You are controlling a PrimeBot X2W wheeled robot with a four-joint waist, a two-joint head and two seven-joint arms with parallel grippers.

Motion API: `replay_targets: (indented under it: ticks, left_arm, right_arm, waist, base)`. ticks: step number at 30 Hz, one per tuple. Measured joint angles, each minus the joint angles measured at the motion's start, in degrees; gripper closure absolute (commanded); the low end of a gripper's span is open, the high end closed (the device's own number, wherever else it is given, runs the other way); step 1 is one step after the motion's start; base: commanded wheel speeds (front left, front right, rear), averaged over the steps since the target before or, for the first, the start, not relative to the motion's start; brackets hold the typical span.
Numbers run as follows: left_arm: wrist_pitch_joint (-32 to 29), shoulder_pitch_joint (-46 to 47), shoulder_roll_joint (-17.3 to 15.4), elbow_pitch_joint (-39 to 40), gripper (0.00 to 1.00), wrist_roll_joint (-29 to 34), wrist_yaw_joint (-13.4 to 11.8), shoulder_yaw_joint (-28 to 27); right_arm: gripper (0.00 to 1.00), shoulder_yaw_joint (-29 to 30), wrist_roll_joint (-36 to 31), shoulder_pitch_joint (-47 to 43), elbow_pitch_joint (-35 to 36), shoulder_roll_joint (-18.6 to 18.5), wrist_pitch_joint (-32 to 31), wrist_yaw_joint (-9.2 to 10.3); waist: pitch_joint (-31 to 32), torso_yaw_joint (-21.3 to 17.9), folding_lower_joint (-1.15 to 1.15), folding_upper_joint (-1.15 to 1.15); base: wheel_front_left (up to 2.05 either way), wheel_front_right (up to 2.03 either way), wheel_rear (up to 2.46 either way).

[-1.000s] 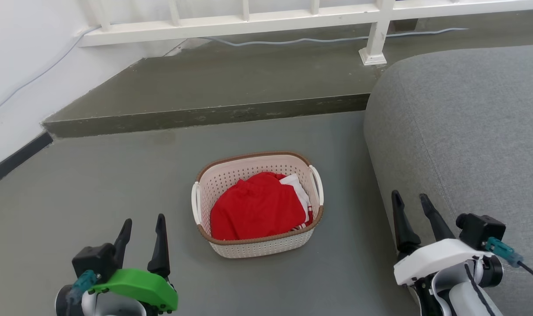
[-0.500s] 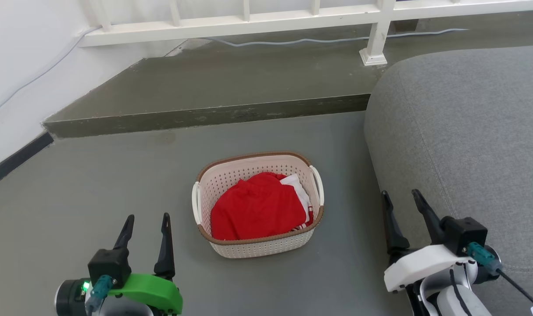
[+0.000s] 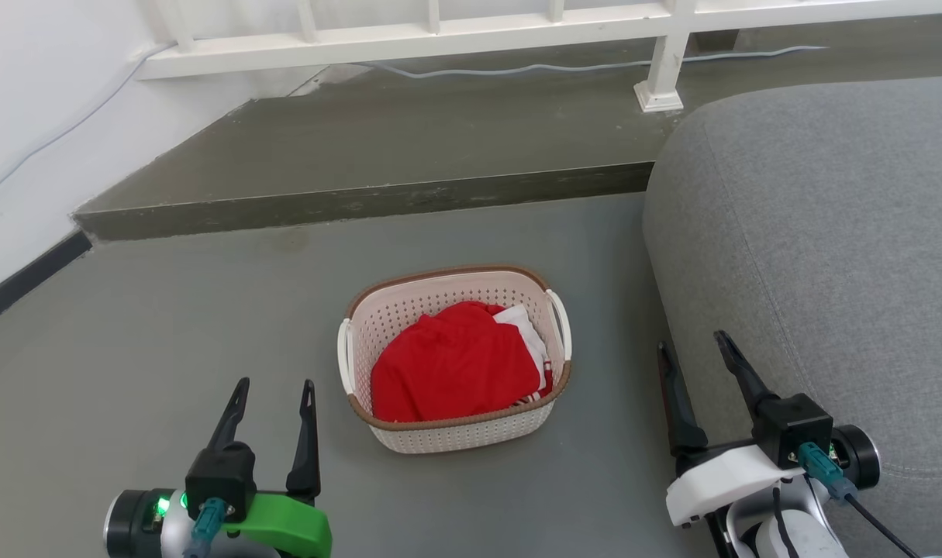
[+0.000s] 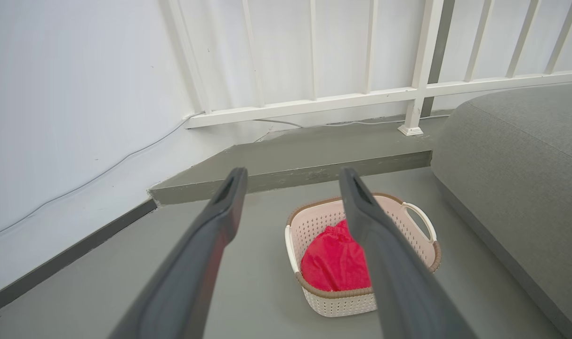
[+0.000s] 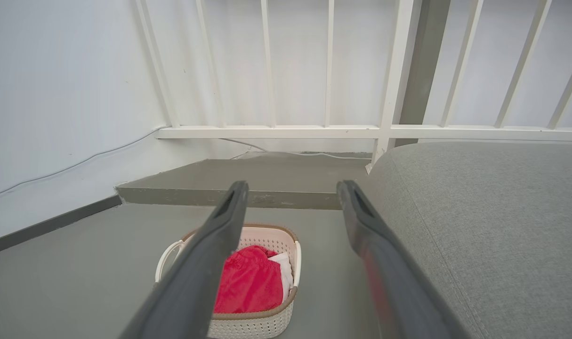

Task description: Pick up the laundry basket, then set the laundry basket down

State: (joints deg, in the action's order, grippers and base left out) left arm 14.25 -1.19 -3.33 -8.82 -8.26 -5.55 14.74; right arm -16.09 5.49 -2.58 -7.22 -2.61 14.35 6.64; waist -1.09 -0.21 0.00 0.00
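The laundry basket (image 3: 408, 310) stands on the grey floor in the middle of the head view, cream-white and perforated, with a brown rim and two white side handles. Red and white cloth (image 3: 455, 364) lies inside it. My left gripper (image 3: 277, 384) is open at the lower left, a short way left of the basket and apart from it. My right gripper (image 3: 691, 345) is open at the lower right, between the basket and the sofa. The left wrist view has the basket (image 4: 314, 221) beyond the fingers, and the right wrist view has the basket (image 5: 267, 235) low at the centre.
A grey sofa (image 3: 819, 232) fills the right side, close to my right gripper. A raised step (image 3: 362, 198) crosses behind the basket, with a white railing (image 3: 439, 35) and a cable beyond. A white wall with a dark skirting runs along the left.
Both grippers have drawn inward toward the basket. The basket has stayed where it was.
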Motion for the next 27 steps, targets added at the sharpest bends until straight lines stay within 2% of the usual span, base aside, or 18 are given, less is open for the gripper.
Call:
replay_targets:
  ticks: [27]
  left_arm:
    - [0.00, 0.02, 0.26, -1.77, 0.00, -2.01, 0.07, -1.31]
  right_arm:
    - [0.00, -0.44, 1.15, 0.00, 0.03, 0.00, 0.07, 0.01]
  waist:
    - [-0.44, 0.00, 0.00, 0.00]
  base:
    - [0.00, 0.00, 0.00]
